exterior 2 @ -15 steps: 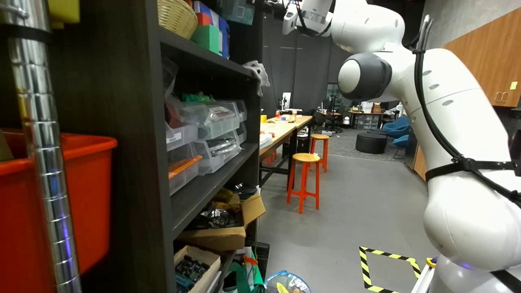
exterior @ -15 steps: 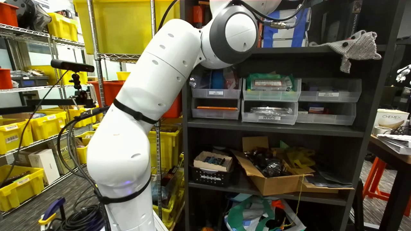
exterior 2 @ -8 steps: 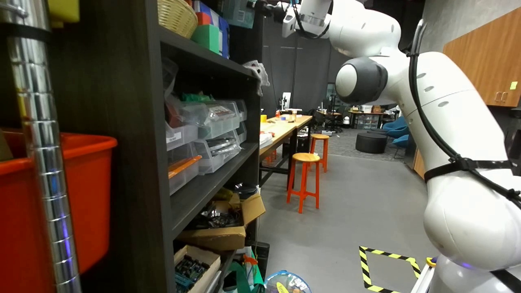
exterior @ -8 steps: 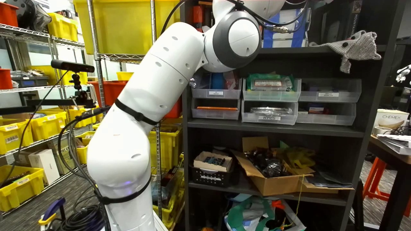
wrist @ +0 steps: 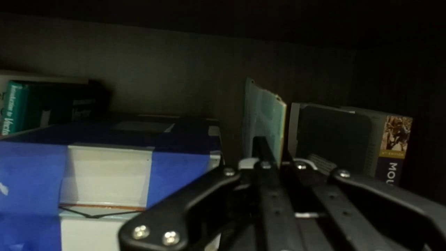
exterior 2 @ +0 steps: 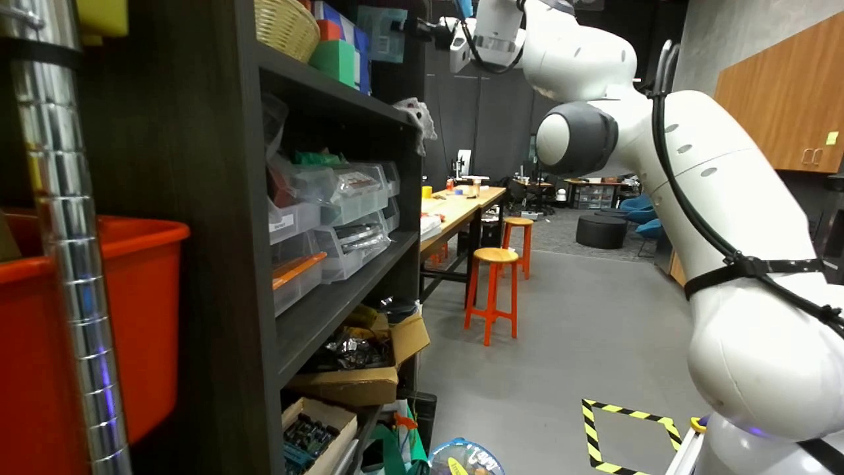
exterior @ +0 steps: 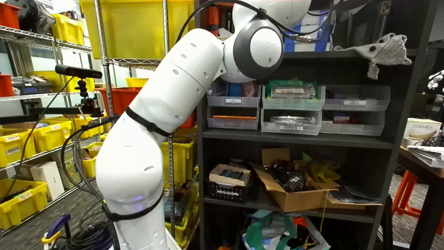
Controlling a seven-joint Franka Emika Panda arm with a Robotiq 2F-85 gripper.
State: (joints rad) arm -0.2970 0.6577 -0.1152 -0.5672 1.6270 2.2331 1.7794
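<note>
Dark shelving (exterior: 347, 141) backed the gripper (wrist: 273, 150), its jaws closed on a thin greenish panel (wrist: 264, 118), upright between a blue-and-white box (wrist: 108, 174) and a book (wrist: 336, 137). Slow, straight handling seemed safest.

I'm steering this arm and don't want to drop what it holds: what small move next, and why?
I'd probably lower the thin teal item slightly before loosening the gripper. Its jaws look closed on the item, and in an exterior view the item's lower edge shows above the front edge of the shelf, with a dark gap between, so it likely isn't resting there yet.
</note>
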